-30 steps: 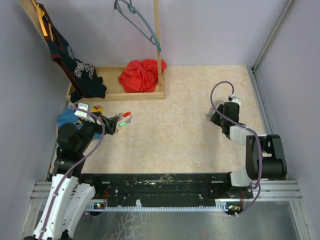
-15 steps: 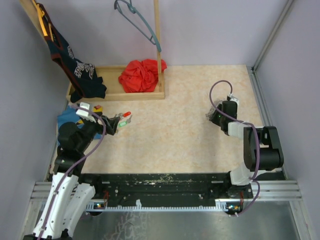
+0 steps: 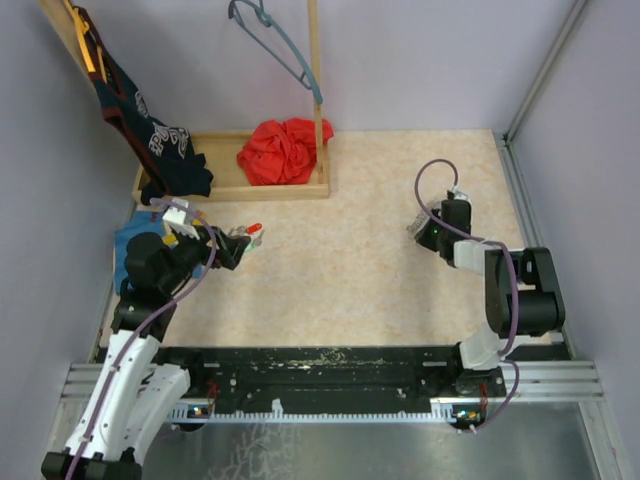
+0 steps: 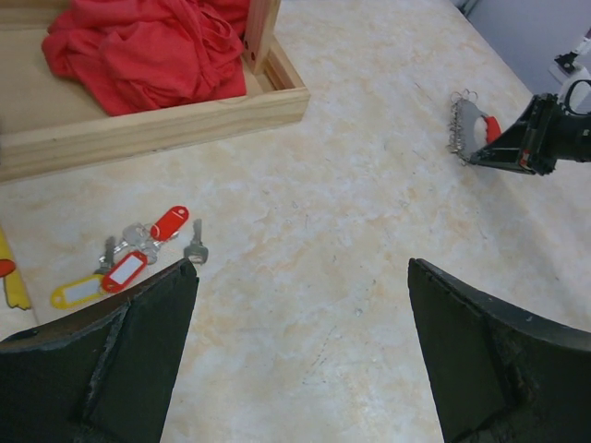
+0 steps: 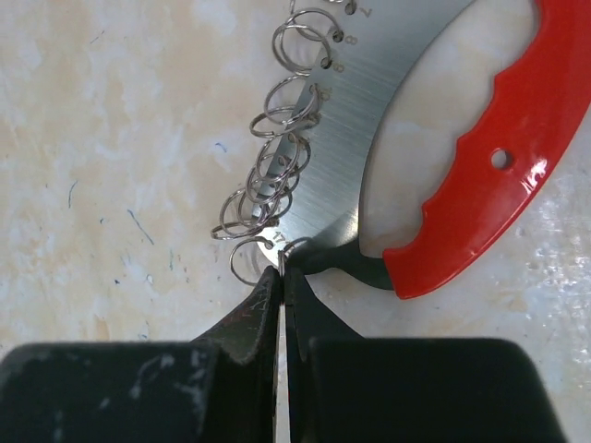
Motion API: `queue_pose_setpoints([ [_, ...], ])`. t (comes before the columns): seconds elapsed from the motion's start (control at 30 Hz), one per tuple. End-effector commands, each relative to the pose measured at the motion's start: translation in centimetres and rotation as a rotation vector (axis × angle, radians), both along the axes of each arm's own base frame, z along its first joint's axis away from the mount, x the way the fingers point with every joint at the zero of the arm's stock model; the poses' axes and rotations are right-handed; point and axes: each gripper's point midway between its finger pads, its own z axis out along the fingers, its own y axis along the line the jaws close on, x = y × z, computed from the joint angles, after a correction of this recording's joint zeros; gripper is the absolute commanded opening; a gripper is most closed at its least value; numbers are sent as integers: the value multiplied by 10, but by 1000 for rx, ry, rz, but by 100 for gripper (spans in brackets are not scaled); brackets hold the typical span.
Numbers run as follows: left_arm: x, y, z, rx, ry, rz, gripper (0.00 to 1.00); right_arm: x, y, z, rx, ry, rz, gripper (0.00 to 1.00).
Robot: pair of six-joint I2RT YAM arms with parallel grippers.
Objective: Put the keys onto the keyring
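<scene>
The keys (image 4: 169,222) lie in a small bunch on the table, with red and yellow tags and one bare metal key. They sit just beyond my left gripper (image 4: 300,268), which is open and holds nothing; from above, the keys (image 3: 250,232) lie right at its fingertips (image 3: 238,243). The keyring (image 5: 369,101) is a metal crescent with a red handle and several wire rings along its edge. My right gripper (image 5: 282,269) is shut on one of those rings. In the top view it (image 3: 425,232) is at the right side of the table.
A wooden tray (image 3: 235,192) at the back holds a red cloth (image 3: 283,150), with a dark garment (image 3: 160,150) draped over its left end. A hanger (image 3: 280,40) hangs above. Blue cloth (image 3: 130,240) lies beside my left arm. Walls close both sides.
My right gripper has closed onto a ring of the keyring after edging toward it. The left arm shifted slightly, its gripper still open by the keys.
</scene>
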Motion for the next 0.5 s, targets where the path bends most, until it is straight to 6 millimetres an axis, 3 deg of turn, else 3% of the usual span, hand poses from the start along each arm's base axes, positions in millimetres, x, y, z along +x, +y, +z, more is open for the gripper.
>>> queue_pose_setpoints([
  [0.0, -1, -14, 21, -67, -9, -71, 100, 17, 22, 38, -34, -94, 99, 0],
  [0.2, -1, -31, 11, -128, 67, -155, 100, 5, 57, 62, -119, -130, 250, 0],
  [0.47, 0, -61, -13, -287, 158, -261, 100, -20, 122, 105, -224, -211, 528, 0],
])
